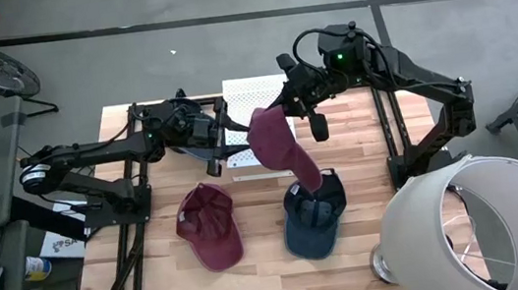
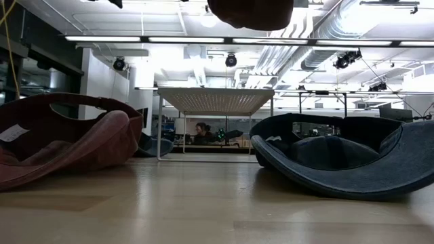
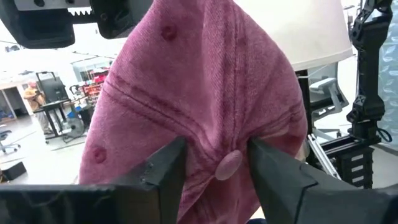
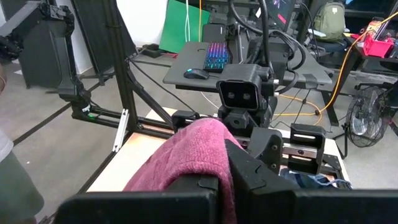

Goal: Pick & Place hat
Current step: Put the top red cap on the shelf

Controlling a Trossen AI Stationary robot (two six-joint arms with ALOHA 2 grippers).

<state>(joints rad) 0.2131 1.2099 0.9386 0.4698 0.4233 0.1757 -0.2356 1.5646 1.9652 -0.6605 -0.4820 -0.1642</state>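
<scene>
While large letters read left of the table, the right claw point(image 1: 287, 112) pinches the lifted maroon hat point(image 1: 279, 143) at frame centre; the left claw point(image 3: 214, 163) half-closes around its crown.

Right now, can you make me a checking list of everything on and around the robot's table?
Surface: wooden table, bare planks in front.
Job's things: maroon hat held up in the air; second maroon hat and navy hat lying on the wood.
Clutter: white perforated panel at the back; white lampshade at the table's corner.
Grippers: right gripper shut on the lifted hat; left gripper fingers either side of its crown button.
Cables: bundles along both arms.
Surroundings: desk with keyboard, a person far off.
</scene>
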